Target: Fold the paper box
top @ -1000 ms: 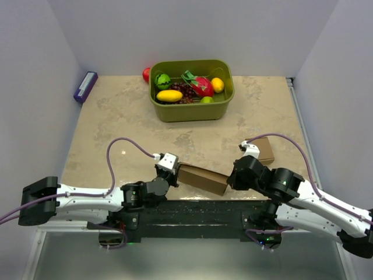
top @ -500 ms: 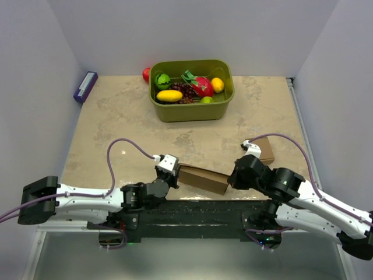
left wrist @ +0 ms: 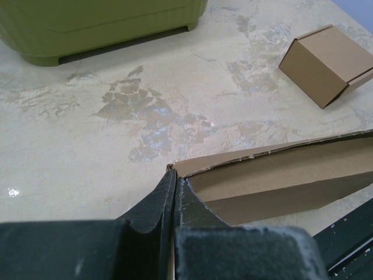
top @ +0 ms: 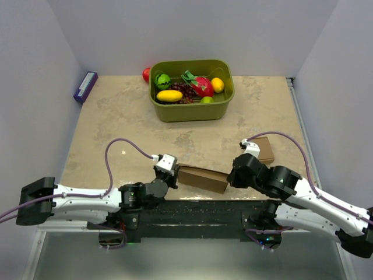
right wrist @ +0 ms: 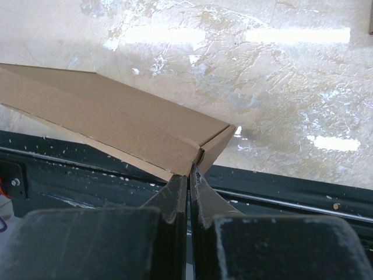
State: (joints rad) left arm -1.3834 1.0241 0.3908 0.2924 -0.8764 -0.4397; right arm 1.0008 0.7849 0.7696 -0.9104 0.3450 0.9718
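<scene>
The box [top: 202, 178] hangs opened out at the 6 o'clock edge of the counter [top: 122, 116], stretched between the two arms and partly out over the dark base rail. This looks like a carry or a set-up for folding it further rather than a finished fold. The left fingers [left wrist: 156, 205] are pressed together on a thin cardboard wall at the box's 9 o'clock end. A strip of brown shows in the slit between them, so they are pinching a single layer, not the whole thickness. The right fingers [right wrist: 176, 192] are likewise closed to a hairline at the box's 3 o'clock corner, just under the creased edge, and appear to nip a thin flap there. I judge that this end is held too, since it sits clear of the counter. Gripping both ends keeps the long piece level and taut, and lets either arm pull a panel away from the other along the creases. The panels are already spread apart from one another, so the folding seems under way. A small cube [top: 263, 150] sits at 4 o'clock, well apart from the work. The green bin [top: 189, 112] of fruit stands at 12 o'clock and a purple block [top: 85, 86] lies at 10 o'clock, both far enough off not to hinder the arms.
</scene>
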